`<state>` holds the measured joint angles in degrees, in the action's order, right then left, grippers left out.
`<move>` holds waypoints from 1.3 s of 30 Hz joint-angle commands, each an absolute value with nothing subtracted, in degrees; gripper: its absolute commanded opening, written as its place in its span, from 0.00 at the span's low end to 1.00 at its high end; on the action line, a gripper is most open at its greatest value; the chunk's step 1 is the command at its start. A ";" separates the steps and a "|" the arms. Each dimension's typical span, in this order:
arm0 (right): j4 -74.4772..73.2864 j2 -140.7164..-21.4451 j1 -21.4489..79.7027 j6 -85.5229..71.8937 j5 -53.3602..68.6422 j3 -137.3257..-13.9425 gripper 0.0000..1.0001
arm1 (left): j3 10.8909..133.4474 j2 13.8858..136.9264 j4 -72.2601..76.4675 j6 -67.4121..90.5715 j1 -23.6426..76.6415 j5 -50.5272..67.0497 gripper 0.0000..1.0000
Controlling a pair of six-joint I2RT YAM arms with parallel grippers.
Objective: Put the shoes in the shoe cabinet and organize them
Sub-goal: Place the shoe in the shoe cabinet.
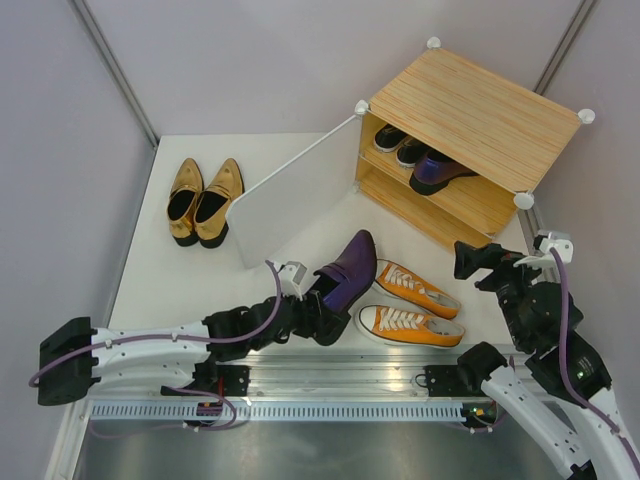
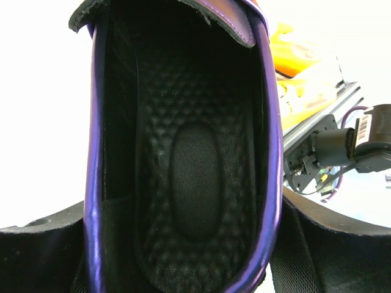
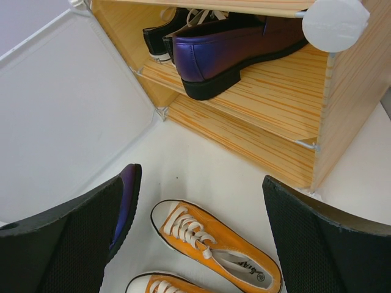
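My left gripper (image 1: pixel 318 305) is shut on the heel of a glossy purple loafer (image 1: pixel 350 268), toe pointing away toward the cabinet. In the left wrist view the loafer's black insole (image 2: pixel 183 183) fills the frame, with a finger (image 2: pixel 342 244) on each side. The shoe cabinet (image 1: pixel 470 110) stands at the far right with its door (image 1: pixel 290 195) swung open. Its upper shelf holds the other purple loafer (image 3: pixel 232 49) and black sneakers (image 3: pixel 165 30). My right gripper (image 1: pixel 480 262) is open in front of the cabinet, above the orange sneakers (image 3: pixel 214 244).
Two orange sneakers (image 1: pixel 415 288) lie side by side on the white floor, right of the held loafer. The gold pumps (image 1: pixel 203 200) stand together at the far left, beyond the open door. The cabinet's lower shelf (image 3: pixel 244 143) has nothing on it.
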<state>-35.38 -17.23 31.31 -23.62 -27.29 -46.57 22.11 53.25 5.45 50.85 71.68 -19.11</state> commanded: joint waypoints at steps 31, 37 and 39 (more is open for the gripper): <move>-37.18 -16.52 31.64 -17.67 -39.02 -56.34 0.98 | 62.83 84.18 15.03 22.59 63.02 3.77 0.02; -37.18 -16.08 31.64 -16.70 -40.52 -56.43 0.98 | 68.63 88.59 15.12 22.59 61.53 6.67 0.02; -37.18 -15.73 31.73 -16.61 -40.60 -56.34 0.98 | 71.09 90.78 14.68 22.24 61.35 7.73 0.02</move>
